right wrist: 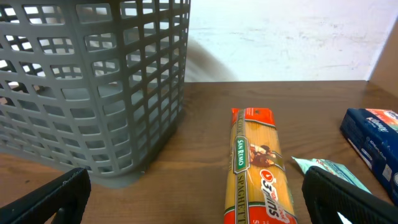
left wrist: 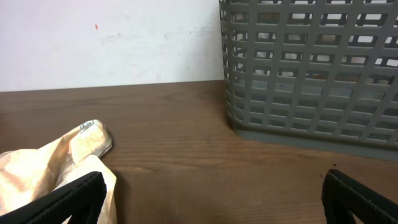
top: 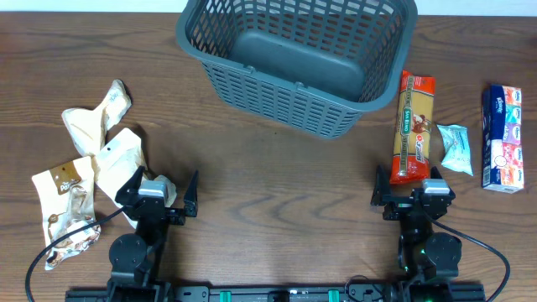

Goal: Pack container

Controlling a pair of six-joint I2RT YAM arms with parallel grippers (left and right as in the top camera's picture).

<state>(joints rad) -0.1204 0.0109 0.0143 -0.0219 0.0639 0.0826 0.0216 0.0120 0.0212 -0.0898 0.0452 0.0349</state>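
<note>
The large dark grey slotted container point(top: 298, 59) stands at the back centre, empty; it also shows in the left wrist view point(left wrist: 311, 74) and the right wrist view point(right wrist: 93, 87). A spaghetti packet point(top: 414, 126) lies right of it, seen lengthwise in the right wrist view point(right wrist: 258, 168). My left gripper point(top: 164, 197) is open and empty at the front left point(left wrist: 211, 199). My right gripper point(top: 415, 195) is open and empty at the front right point(right wrist: 199, 199), just before the spaghetti's near end.
Several beige snack bags point(top: 96, 168) lie at the left, one beside my left finger point(left wrist: 56, 168). A small pale green packet point(top: 457, 147) and a blue tissue box point(top: 502, 138) lie at the right.
</note>
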